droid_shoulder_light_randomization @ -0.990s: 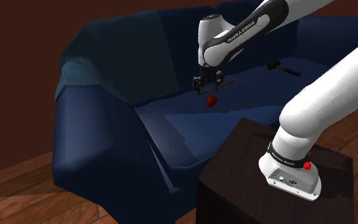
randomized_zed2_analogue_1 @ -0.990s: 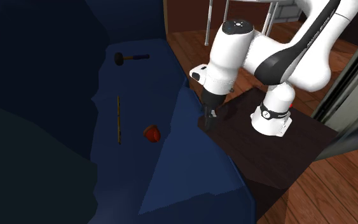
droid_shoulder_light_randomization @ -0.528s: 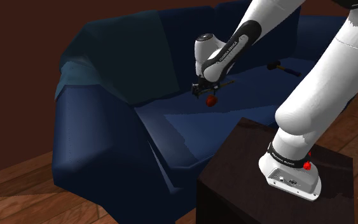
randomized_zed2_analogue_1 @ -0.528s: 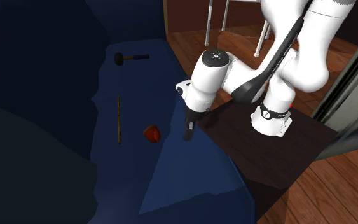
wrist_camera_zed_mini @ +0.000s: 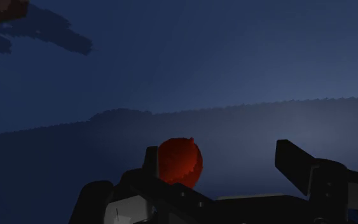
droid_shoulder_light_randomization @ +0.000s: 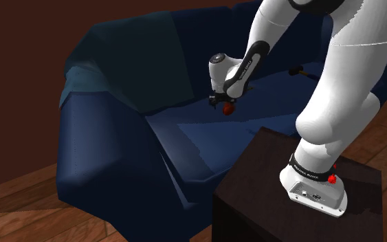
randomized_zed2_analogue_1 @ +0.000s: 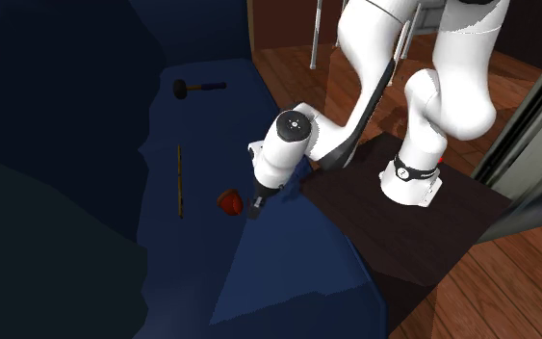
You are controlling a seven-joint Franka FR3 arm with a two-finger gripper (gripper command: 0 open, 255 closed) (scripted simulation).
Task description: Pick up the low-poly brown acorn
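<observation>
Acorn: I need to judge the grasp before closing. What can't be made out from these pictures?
Acorn base: wrist view, behind the tool body.
Contact between acorn and nearer finger: wrist view, they overlap; shoulder view, too small.
Tool opening: second exterior view, black against the dark sofa.
Hammer handle: shoulder view, cut off by the arm.

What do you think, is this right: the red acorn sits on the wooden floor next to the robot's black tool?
Not quite. The red acorn sits on the blue sofa seat, not the wooden floor, as the second exterior view shows. It is next to the robot's black tool.
</observation>
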